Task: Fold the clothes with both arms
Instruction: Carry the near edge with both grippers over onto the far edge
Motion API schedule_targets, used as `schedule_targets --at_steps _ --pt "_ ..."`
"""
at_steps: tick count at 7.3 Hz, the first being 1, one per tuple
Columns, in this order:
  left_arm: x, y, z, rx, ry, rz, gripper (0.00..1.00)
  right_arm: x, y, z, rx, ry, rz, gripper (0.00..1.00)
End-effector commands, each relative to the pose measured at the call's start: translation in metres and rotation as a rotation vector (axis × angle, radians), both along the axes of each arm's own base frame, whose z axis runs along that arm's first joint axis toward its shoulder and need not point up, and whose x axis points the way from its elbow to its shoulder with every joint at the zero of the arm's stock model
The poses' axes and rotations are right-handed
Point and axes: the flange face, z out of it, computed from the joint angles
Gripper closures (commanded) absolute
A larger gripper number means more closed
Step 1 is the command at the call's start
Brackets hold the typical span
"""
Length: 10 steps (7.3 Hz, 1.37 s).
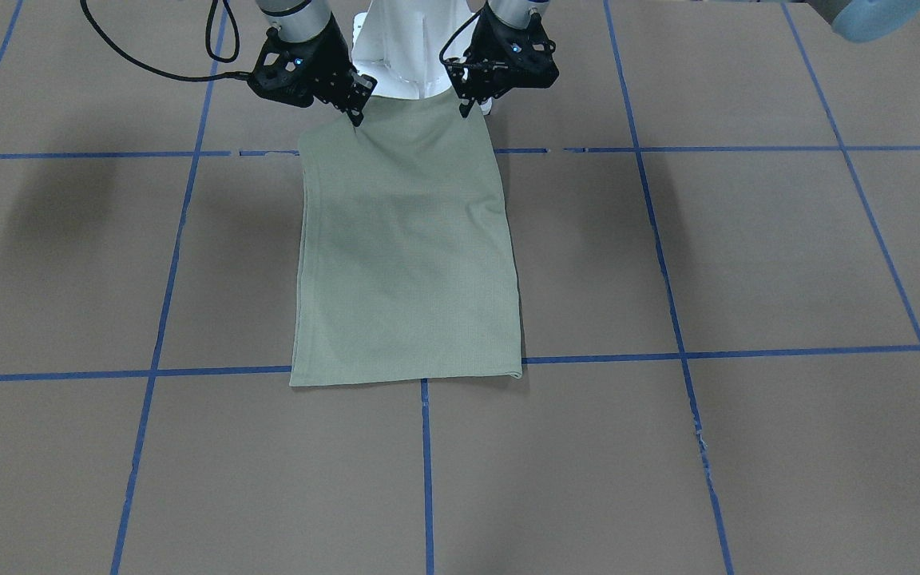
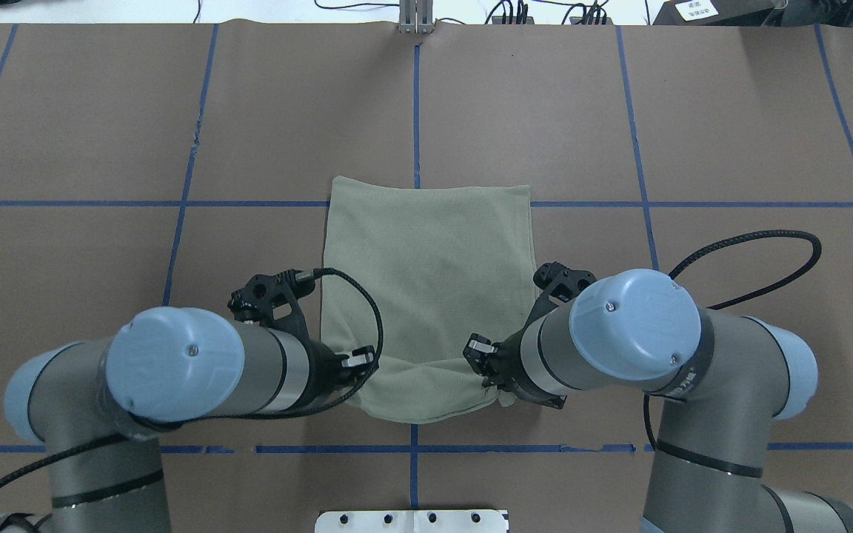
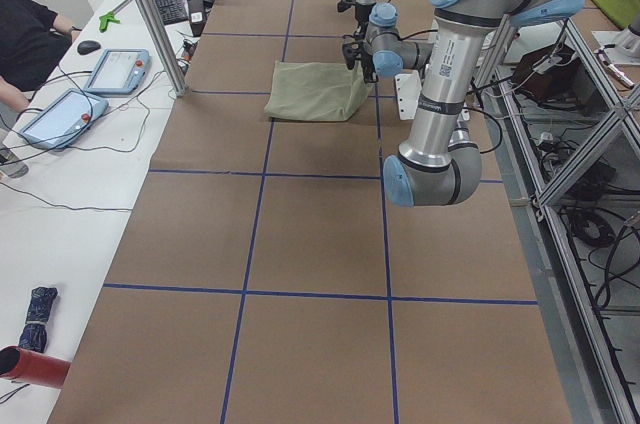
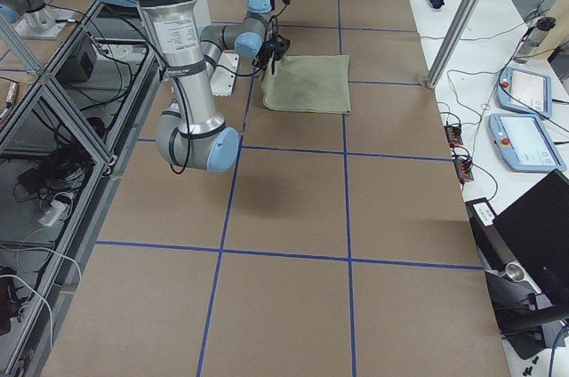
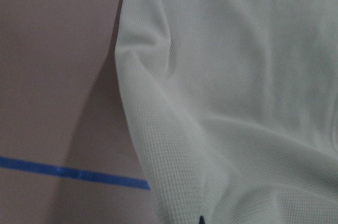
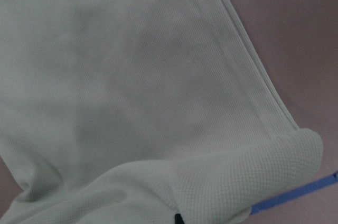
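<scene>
The fingers (image 1: 466, 104) of the left gripper (image 2: 358, 360) are pressed together on the near left corner of the shirt (image 2: 426, 259), a pinch of cloth between them. The shirt is already folded into a long sage-green rectangle in the middle of the table (image 2: 101, 111). Its far edge rests on a blue tape line (image 2: 619, 203), and its near end is held raised just in front of the robot. Between the two grips that near edge sags and bunches, which suggests the corners are held a little closer together than the cloth is wide. On the right, the right gripper (image 2: 480, 354) pinches the other near corner the same way, and its wrist view shows the hem curling over the fingertip. Holding both near corners at matching height looks like preparation for carrying that end over to the far edge, halving the length.

The left arm's black cable (image 2: 375, 314) loops over the shirt's left border, though I cannot tell whether it touches the cloth. It is the likeliest snag. The white pedestal base (image 2: 412, 520) sits just behind the grippers. Well off the far side, a person (image 3: 25, 39) sits by two pendants (image 3: 117, 71).
</scene>
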Motion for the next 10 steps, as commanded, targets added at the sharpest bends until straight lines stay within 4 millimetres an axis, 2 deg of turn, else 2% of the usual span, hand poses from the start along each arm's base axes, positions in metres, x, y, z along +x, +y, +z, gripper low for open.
schedule_targets --at_steps 1,3,4,7,8,9,10 --pt "-0.017 -0.079 0.009 0.017 -0.045 -0.085 1.00 -0.013 -0.046 0.007 -0.011 0.038 0.066 1.00" --pt "0.002 -0.110 0.010 0.011 -0.053 -0.112 1.00 -0.016 -0.092 0.007 0.007 -0.002 0.136 1.00" --pt "0.011 -0.116 0.017 0.017 -0.041 -0.114 1.00 -0.020 -0.110 0.007 0.014 0.007 0.150 1.00" --pt "0.018 -0.144 0.020 0.010 -0.053 -0.146 1.00 -0.048 -0.195 -0.012 0.000 0.062 0.214 1.00" --pt "0.022 -0.161 0.020 -0.009 -0.063 -0.173 0.95 -0.047 -0.217 -0.003 -0.004 0.065 0.241 1.00" --pt "0.027 -0.191 0.028 -0.017 -0.079 -0.204 0.08 -0.045 -0.240 0.015 -0.011 0.076 0.265 0.33" --pt "0.012 -0.238 0.035 -0.027 -0.112 -0.262 0.00 -0.044 -0.252 0.025 -0.004 0.098 0.264 0.00"
